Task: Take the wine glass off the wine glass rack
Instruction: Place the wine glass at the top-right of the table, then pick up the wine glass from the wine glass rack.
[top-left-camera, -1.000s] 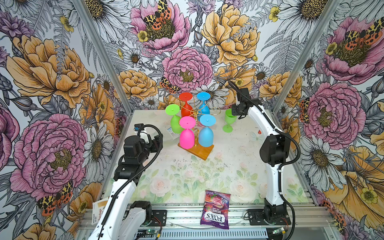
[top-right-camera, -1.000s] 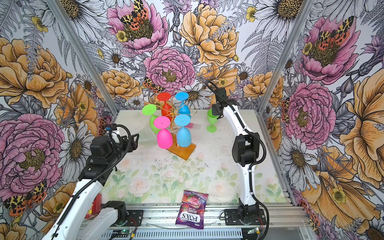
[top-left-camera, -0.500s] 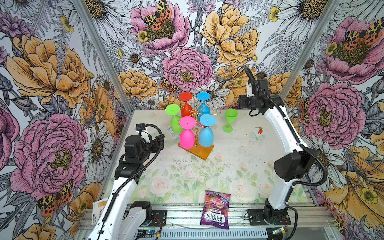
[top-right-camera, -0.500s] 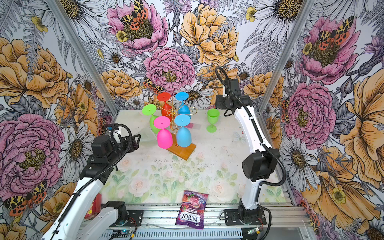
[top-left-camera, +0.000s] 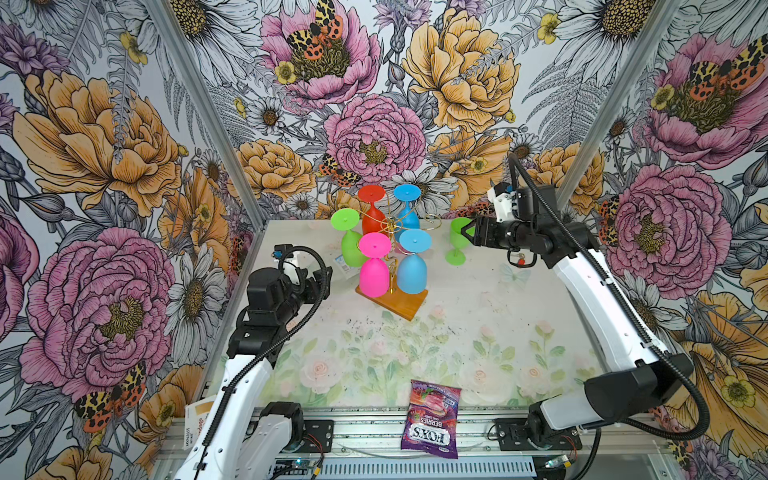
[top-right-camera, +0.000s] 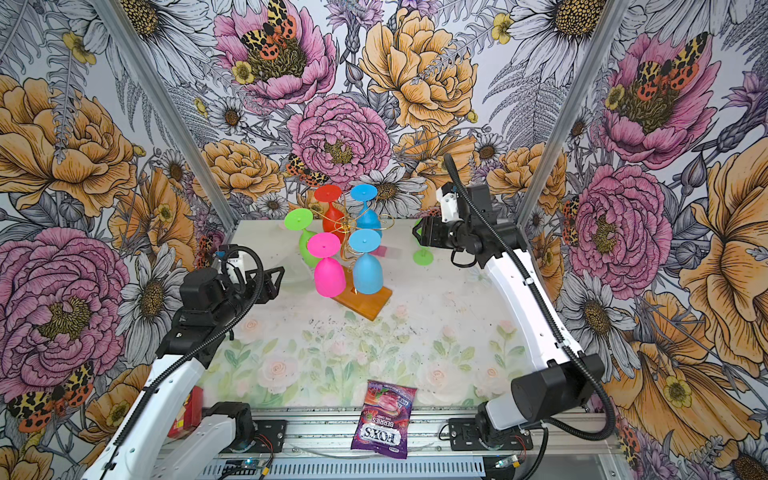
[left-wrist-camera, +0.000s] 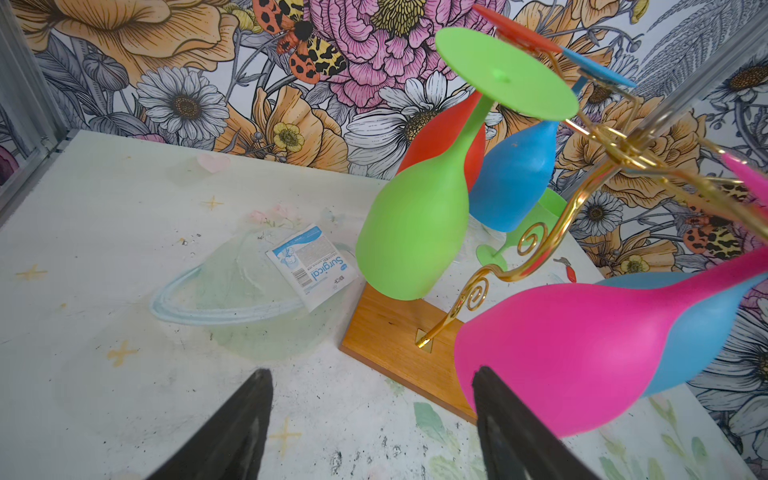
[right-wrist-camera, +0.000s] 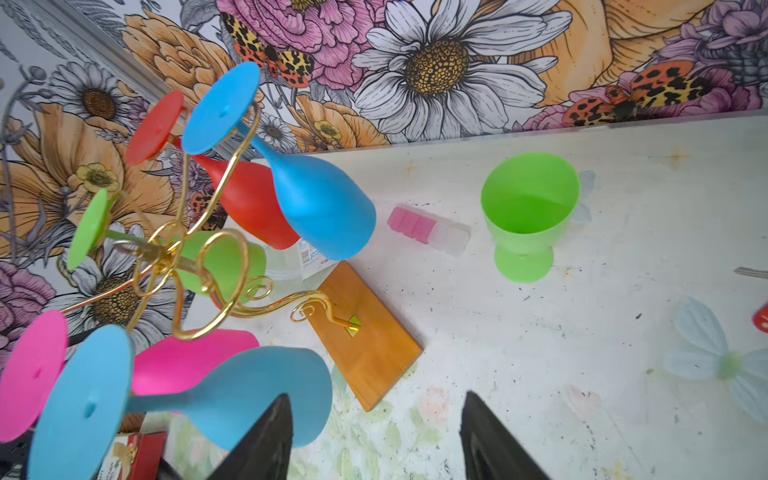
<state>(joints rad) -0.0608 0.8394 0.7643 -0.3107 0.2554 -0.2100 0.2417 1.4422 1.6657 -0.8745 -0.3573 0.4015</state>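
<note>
The wine glass rack stands near the back of the table, and five glasses hang on it upside down: a pink glass and a front blue glass, then a hanging green glass, a red glass and a back blue glass. The upright green wine glass is already off the rack and stands on the table just beside it, on the robot's right side. The right gripper is near its bowl, with the jaws spread apart and holding nothing; in the right wrist view this glass is apart from the fingers. The left gripper hangs left of the rack, its jaws also spread and empty.
</note>
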